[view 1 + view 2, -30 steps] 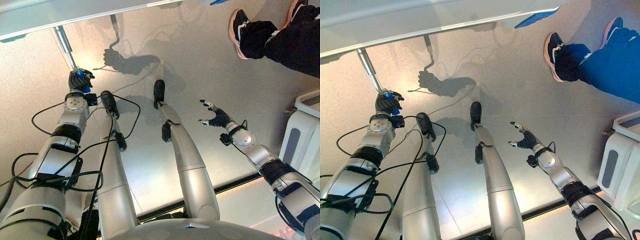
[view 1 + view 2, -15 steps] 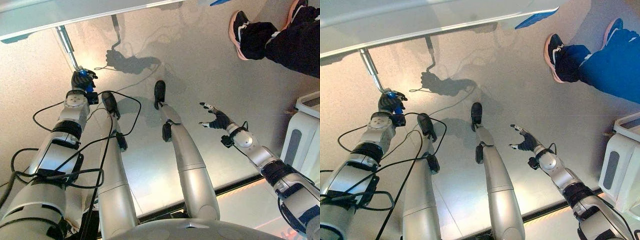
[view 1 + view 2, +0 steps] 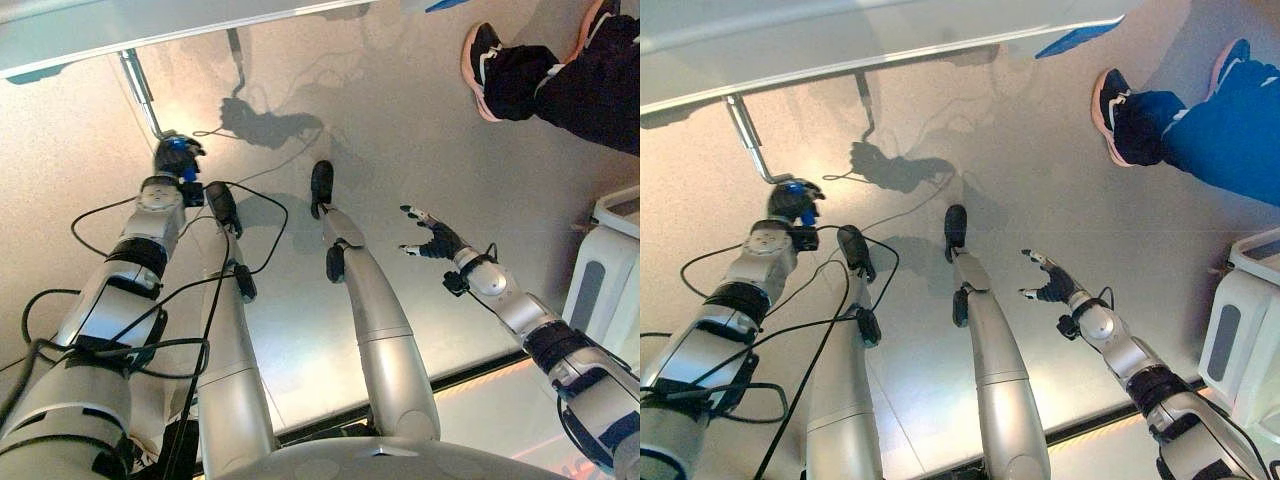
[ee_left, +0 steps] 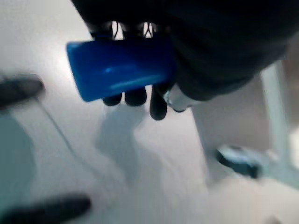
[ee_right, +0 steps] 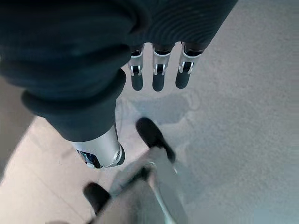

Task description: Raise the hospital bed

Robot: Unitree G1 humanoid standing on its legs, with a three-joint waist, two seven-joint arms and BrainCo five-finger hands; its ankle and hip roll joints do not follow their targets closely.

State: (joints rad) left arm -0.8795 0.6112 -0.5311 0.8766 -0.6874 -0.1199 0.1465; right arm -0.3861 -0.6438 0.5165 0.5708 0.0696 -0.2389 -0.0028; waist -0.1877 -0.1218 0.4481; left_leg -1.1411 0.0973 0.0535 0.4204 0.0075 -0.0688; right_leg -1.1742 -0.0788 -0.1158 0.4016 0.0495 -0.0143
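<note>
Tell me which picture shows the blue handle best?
The left wrist view. There the blue handle is big and close, with the left hand curled round it. In the two eye views it is just a small blue bit peeking out of that hand, at the end of the metal crank under the bed.

Bed frame point(image 3: 150, 25) spans the far edge. Crank rod point(image 3: 140, 88) descends from it at far left, its handle point(image 4: 119, 67) within the left hand point(image 3: 176, 157). Right hand point(image 3: 436, 238) hangs well right; a person's shoe point(image 3: 482, 60) at far right.
</note>
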